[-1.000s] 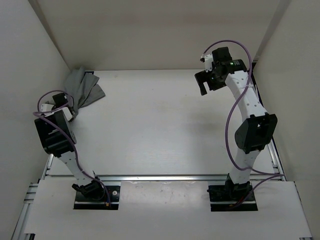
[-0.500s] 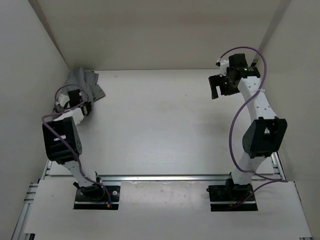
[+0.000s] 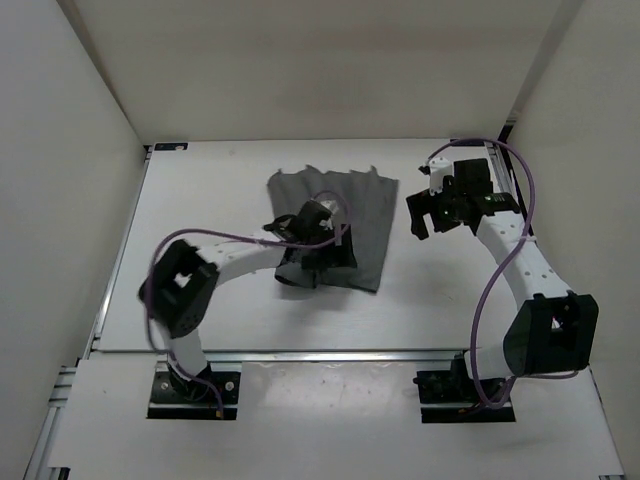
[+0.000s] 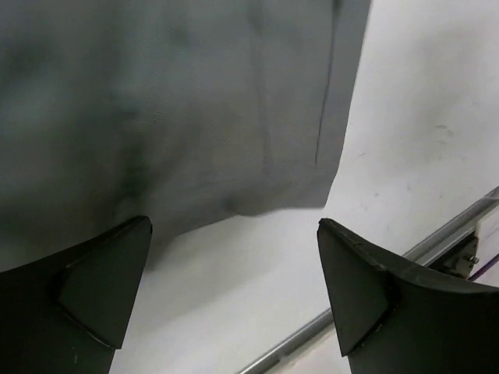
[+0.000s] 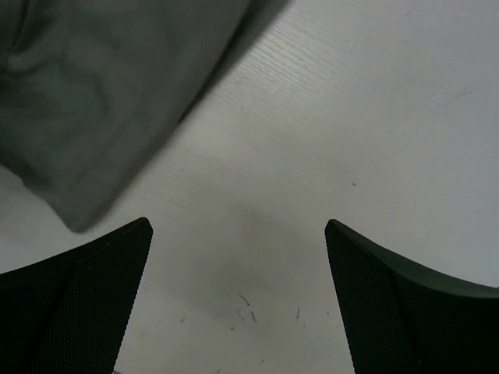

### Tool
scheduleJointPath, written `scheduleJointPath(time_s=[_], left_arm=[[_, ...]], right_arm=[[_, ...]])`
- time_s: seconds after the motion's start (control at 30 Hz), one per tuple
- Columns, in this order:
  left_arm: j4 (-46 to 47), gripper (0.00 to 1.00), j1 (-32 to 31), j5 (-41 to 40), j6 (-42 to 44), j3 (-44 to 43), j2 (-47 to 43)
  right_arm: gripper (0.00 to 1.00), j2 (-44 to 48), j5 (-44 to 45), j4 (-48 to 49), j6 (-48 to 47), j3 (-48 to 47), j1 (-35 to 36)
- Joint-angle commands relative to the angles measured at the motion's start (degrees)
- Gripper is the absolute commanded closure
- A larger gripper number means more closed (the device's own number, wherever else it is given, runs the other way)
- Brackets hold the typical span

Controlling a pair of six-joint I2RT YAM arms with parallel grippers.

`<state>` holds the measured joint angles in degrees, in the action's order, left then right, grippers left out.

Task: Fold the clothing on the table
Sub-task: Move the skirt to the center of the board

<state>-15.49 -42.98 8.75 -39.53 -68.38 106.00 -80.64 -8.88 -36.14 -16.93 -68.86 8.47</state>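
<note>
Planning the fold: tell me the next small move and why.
Probably slide the right claw left to the right edge of the clothing and pinch it: both claws are open, the right over bare table beside it, the left claw over its near edge.

The clothing [image 3: 365, 215] is grey all over, with faint darker lines running down it. The table [image 3: 210, 200] is white with a few tiny dark specks. The left arm [image 3: 235, 262] and right arm [image 3: 520, 255] are white with black parts. The left gripper [image 4: 234, 269] and right gripper [image 5: 238, 288] have black fingers, the cables [image 3: 476, 320] are purple, the rails [image 3: 320, 353] are silver and the walls [image 3: 300, 70] are pale cream.
</note>
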Motion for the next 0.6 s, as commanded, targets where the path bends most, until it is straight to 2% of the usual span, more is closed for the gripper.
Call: scheduleJointPath(time_s=[0.0,0.07,0.1,0.17,0.27,0.37,0.47,0.57], left_arm=[[4.46,0.01,7.99,-10.14,3.77,4.11,-21.68],[9.49,0.01,12.81,-11.48,3.23,12.00,-29.33],[7.51,0.01,17.10,-11.04,5.67,15.09,-35.62],[4.69,0.01,19.33,-9.03,9.01,15.47,-36.64],[4.94,0.01,20.04,-6.65,12.36,16.52,-36.74],[1.78,0.01,19.25,-6.82,17.18,14.60,-31.92],[-2.43,0.01,17.06,-7.78,23.16,10.03,-23.48],[-4.55,0.02,18.37,-8.49,25.98,5.55,-16.44]], right_arm=[[0.03,2.94,-3.41,5.99,0.40,2.67,-0.65],[0.03,2.60,-5.79,5.64,1.72,3.38,-1.17],[0.02,2.51,-10.93,5.56,2.68,4.16,-1.61],[0.01,2.33,-15.70,5.30,2.70,4.88,-1.96],[0.01,0.49,-17.30,4.50,2.95,3.91,-1.53],[0.01,-1.44,-15.91,3.63,4.44,3.56,-1.70],[0.01,-1.71,-12.22,4.23,6.46,5.74,-1.35],[0.01,-1.62,-12.03,4.68,8.31,7.50,-1.88]])
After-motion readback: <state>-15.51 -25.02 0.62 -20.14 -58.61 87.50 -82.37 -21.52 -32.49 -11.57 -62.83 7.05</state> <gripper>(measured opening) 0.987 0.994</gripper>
